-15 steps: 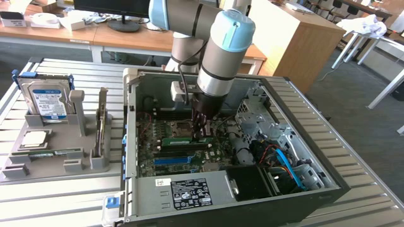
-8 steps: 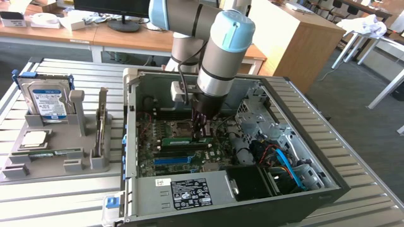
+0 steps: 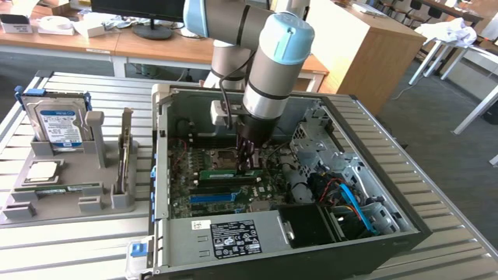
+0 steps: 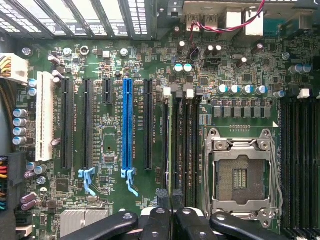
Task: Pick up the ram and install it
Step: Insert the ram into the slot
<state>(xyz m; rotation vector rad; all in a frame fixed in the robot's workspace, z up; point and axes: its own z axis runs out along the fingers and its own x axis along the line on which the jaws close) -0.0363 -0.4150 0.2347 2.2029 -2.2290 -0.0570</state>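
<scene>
The ram (image 3: 228, 172) is a thin green stick standing on edge over the motherboard (image 3: 204, 192) inside the open computer case (image 3: 374, 175). In the wrist view the ram (image 4: 170, 145) shows edge-on, along a memory slot beside the empty processor socket (image 4: 242, 177). My gripper (image 3: 247, 168) reaches straight down into the case and is shut near the middle of the ram. Its black fingers (image 4: 159, 220) press together around the stick's top edge, gripper (image 4: 171, 212). I cannot tell whether the stick is fully down in the slot.
A grey holder (image 3: 70, 201) at the exterior view's left carries a silver hard drive (image 3: 56, 125), a square processor chip (image 3: 43, 170) and another green stick (image 3: 66, 188). Blue and orange cables (image 3: 350, 198) and the power supply (image 3: 233, 236) crowd the case. A blue expansion slot (image 4: 127, 130) runs beside the memory slots.
</scene>
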